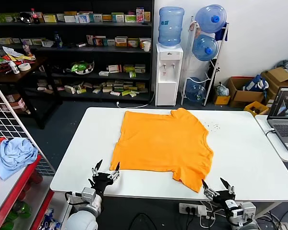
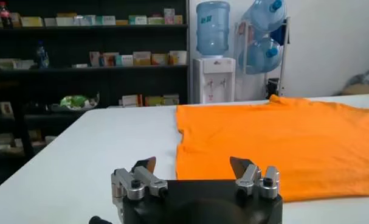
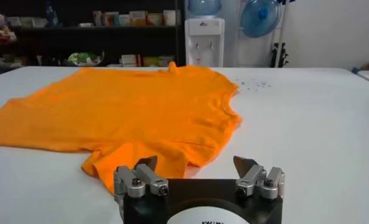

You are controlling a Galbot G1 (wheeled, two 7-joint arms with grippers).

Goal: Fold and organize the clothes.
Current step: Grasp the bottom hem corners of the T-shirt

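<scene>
The orange T-shirt (image 1: 161,141) lies spread flat on the white table (image 1: 245,158), roughly at the middle of the top and a little toward the far edge. One short sleeve points to the near right corner of the garment; the far sleeve lies toward the water dispenser (image 1: 168,72) and the neckline toward the right end of the table. No fold is visible anywhere on it: the body is a single open layer with only slight rumpling at the near sleeve. I judge the task to be at its start, with every fold and the final tidying still to do.

The left gripper (image 1: 105,173) sits at the near table edge, just short of the shirt's near left corner, its jaws spread wide and holding nothing. The left wrist view confirms bare fingertips (image 2: 146,164) with the hem lying just beyond them, not touching.

The right gripper (image 1: 216,186) hangs at the near edge beside the near sleeve, likewise spread wide and empty. The right wrist view shows the sleeve just ahead of it.

A light blue cloth bundle (image 1: 13,154) rests on the red rack (image 1: 9,184) to the left, well apart from the table. A laptop (image 1: 284,120) stands on the adjoining desk to the right.
</scene>
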